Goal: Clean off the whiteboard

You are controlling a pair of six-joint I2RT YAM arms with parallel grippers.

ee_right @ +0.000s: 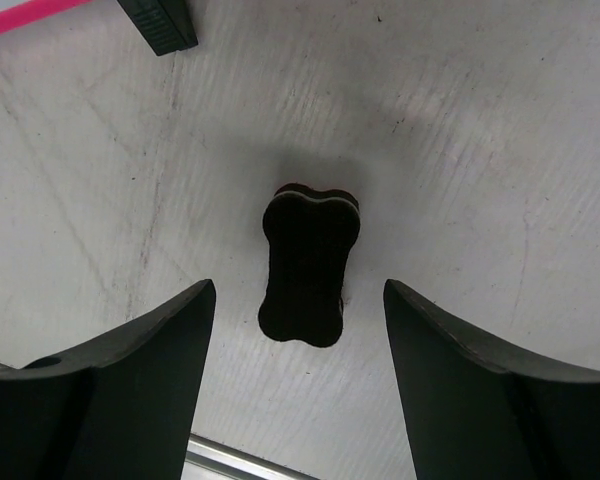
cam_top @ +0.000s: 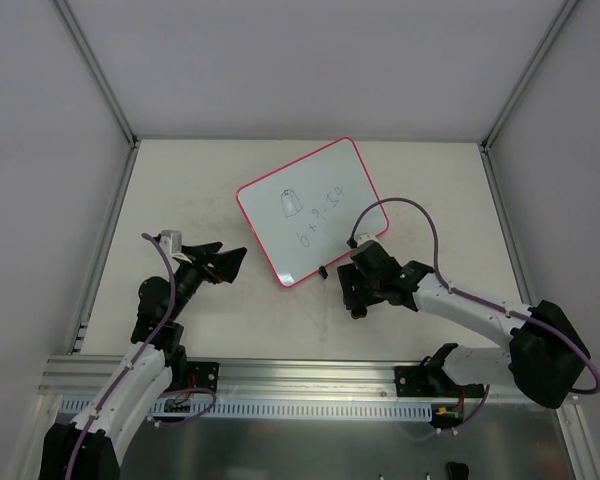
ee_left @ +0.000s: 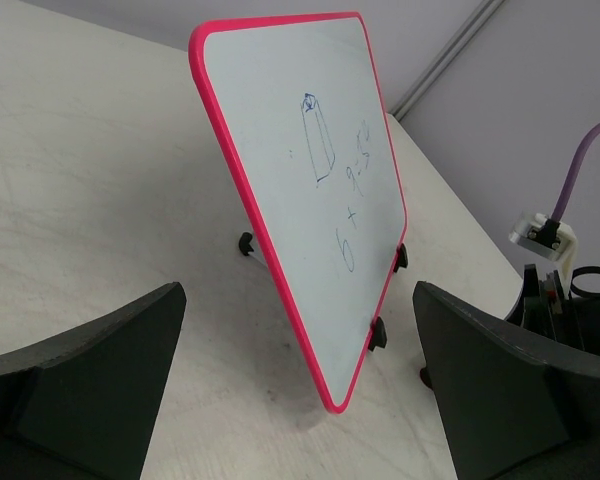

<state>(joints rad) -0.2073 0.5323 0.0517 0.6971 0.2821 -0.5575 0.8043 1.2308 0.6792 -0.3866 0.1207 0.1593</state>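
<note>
The whiteboard [cam_top: 310, 210] has a pink-red rim and blue scribbles, and stands tilted on small black feet in mid-table. In the left wrist view the whiteboard [ee_left: 310, 170] has its near corner just ahead of my open, empty left gripper [ee_left: 300, 400]. In the top view the left gripper [cam_top: 235, 265] is left of the board's near corner, not touching it. My right gripper [cam_top: 354, 300] points down near the board's front edge. It is open, its fingers either side of and above the black bone-shaped eraser [ee_right: 308, 268], which lies on the table. The gripper [ee_right: 298, 290] does not touch it.
Grey walls with metal posts enclose the table [cam_top: 180, 190] on three sides. An aluminium rail [cam_top: 300, 375] runs along the near edge. One black board foot [ee_right: 160, 22] and a strip of pink rim [ee_right: 20, 15] show at the top left of the right wrist view.
</note>
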